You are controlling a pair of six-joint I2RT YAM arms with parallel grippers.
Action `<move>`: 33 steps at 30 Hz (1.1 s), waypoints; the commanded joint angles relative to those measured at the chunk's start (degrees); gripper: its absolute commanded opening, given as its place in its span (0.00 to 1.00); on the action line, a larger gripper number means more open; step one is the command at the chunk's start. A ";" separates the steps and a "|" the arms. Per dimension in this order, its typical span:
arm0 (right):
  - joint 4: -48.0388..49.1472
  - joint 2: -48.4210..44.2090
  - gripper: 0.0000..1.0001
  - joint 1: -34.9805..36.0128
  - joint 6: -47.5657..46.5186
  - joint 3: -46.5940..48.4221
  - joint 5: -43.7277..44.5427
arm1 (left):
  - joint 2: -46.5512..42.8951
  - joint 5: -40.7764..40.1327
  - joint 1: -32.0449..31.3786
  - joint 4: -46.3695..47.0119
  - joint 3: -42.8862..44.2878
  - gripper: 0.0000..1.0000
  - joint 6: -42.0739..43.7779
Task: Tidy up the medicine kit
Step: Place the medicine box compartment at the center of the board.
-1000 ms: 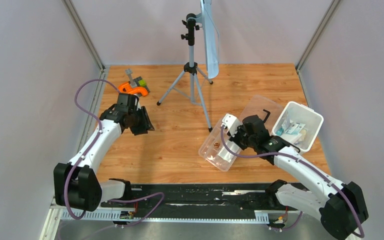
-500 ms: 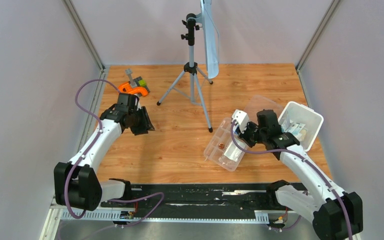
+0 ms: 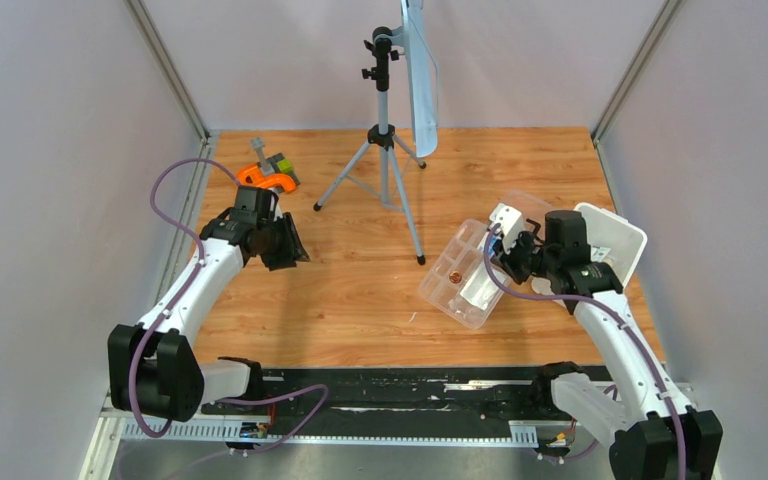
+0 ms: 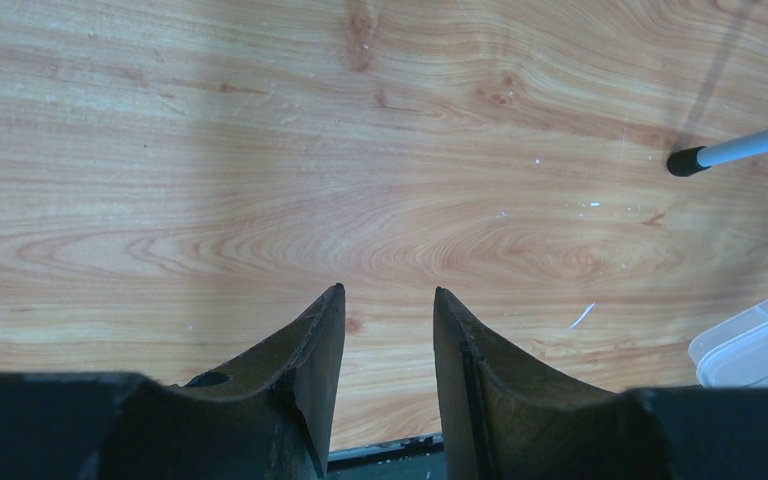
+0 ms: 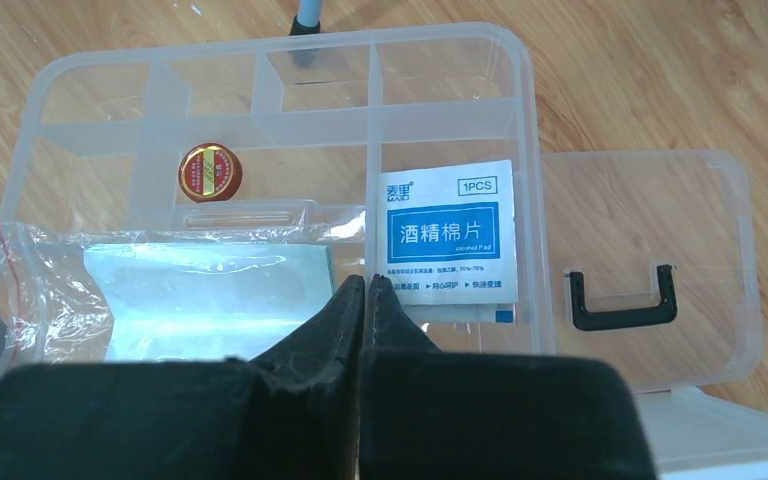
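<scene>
Tightly closed right fingers (image 5: 340, 320), pinching clear tray (image 5: 80, 160)

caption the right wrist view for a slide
Right end effector shut on clear divided tray holding red tin and blue packet

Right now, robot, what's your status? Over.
Left hand open, empty, over table. Right hand shut on clear tray divider. Watch tripod foot by tray's far rim.

Bright, even — tray (image 5: 440, 80) glints, perhaps.
</scene>
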 commanded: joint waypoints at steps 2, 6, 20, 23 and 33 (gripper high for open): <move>1.70 2.97 0.00 -0.06 0.12 2.03 -6.94 | -0.33 0.66 0.44 2.26 1.16 0.46 0.71; 2.75 6.52 0.00 1.77 0.85 1.37 -5.04 | -0.41 0.49 0.44 2.24 0.82 0.46 0.70; 13.91 10.03 0.13 7.79 2.65 -5.13 11.30 | -1.14 -0.28 0.44 1.61 0.43 0.46 0.54; 14.88 9.19 0.23 7.92 3.45 -5.84 11.60 | -1.37 -0.42 0.44 1.60 0.24 0.46 0.50; 14.74 9.43 0.18 7.98 42.12 1.99 19.36 | -2.20 -0.64 0.44 1.51 -0.52 0.46 0.54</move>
